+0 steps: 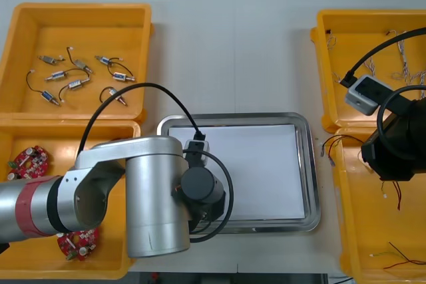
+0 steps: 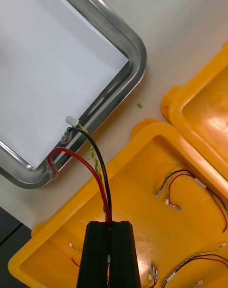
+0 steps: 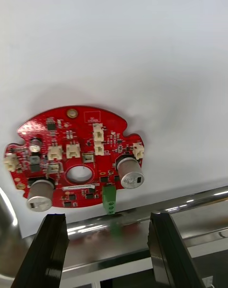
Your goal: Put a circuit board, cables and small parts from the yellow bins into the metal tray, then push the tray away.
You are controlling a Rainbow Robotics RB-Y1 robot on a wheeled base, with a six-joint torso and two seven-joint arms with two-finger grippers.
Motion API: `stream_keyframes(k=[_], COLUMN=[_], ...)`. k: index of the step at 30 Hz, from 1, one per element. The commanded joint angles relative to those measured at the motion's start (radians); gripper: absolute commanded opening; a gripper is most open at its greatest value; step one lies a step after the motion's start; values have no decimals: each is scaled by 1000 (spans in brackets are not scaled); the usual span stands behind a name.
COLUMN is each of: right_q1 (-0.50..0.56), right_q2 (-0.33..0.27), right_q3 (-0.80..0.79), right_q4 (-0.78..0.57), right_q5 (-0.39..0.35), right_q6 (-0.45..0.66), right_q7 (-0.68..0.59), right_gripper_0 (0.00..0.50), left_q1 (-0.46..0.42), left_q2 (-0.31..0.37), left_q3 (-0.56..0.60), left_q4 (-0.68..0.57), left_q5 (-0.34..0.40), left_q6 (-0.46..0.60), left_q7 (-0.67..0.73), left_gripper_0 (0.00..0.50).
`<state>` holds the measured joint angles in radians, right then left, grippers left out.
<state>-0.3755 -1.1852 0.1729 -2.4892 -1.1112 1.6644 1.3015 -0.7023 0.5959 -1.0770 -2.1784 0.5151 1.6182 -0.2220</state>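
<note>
Light matt table point(image 1: 219, 51), seam down the middle, dark floor beyond the far edge.

Left gripper point(image 3: 107, 217): released. Blunt black fingers point(image 3: 45, 250) well apart, nothing between them, poised over the near rim of the shiny rectangular metal tray point(image 1: 307, 164) at its left corner. Just past the fingertips, round red circuit board point(image 3: 76, 159) lying flat on the tray's white liner, close to the rim and apart from both fingers. Notched outline, central hole, two silver cylinders, cream connectors, small green terminal block point(image 3: 109, 198) at the edge nearest the rim.

Right gripper point(image 2: 111, 224): clenched on a thin cable of red, black and yellow-green strands point(image 2: 97, 167), fingers pressed together around it, above the near right yellow plastic bin point(image 1: 359, 231). Cable arching from the fingertips toward the tray's rounded corner, clear-sleeved ends hanging free by the rim; over it or just beside it, cannot tell. Below the gripper, more thin red and yellow cables point(image 2: 171, 193) loose on the bin's smooth floor.

Further out: far right yellow bin point(image 1: 323, 64) with twisted blue and white cables point(image 1: 403, 58). Far left yellow bin point(image 1: 80, 8) with small metal parts point(image 1: 80, 78) scattered, each with a thin black lead. Near left yellow bin point(image 1: 106, 267) with two more red boards point(image 1: 28, 161), partly under the silver left arm point(image 1: 153, 197).
</note>
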Motion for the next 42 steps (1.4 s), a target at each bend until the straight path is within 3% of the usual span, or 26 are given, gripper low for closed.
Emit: stream_keyframes(k=[1, 11, 17, 19, 24, 28, 36, 42], right_q1=[-115, -292, -341, -359, -372, -373, -375, -373], right_q2=[22, 142, 211, 273, 349, 388, 401, 414], right_q3=[140, 432, 504, 542, 585, 619, 700, 777], right_q4=[-27, -23, 10, 38, 89, 159, 254, 279], right_q5=[21, 142, 177, 212, 263, 272, 314, 369], right_q6=[-9, -12, -12, -12, -14, -22, -89, -124], right_q7=[36, 50, 58, 73, 154, 260, 423, 469], right_gripper_0=[0, 0, 0, 0, 0, 0, 0, 0], left_q1=[18, 17, 18, 18, 29, 38, 38, 38], left_q2=[32, 96, 142, 173, 194, 206, 232, 259], left_q3=[137, 342, 456, 526, 638, 730, 851, 928], left_q4=[-84, -132, -135, -126, -90, -51, 58, 141], left_q5=[69, 192, 266, 306, 348, 350, 329, 312], left_q6=[78, 206, 272, 302, 302, 302, 302, 302], left_q7=[59, 15, -39, -51, -73, -92, -131, -158], left_gripper_0=[500, 500, 500, 500, 500, 500, 500, 500])
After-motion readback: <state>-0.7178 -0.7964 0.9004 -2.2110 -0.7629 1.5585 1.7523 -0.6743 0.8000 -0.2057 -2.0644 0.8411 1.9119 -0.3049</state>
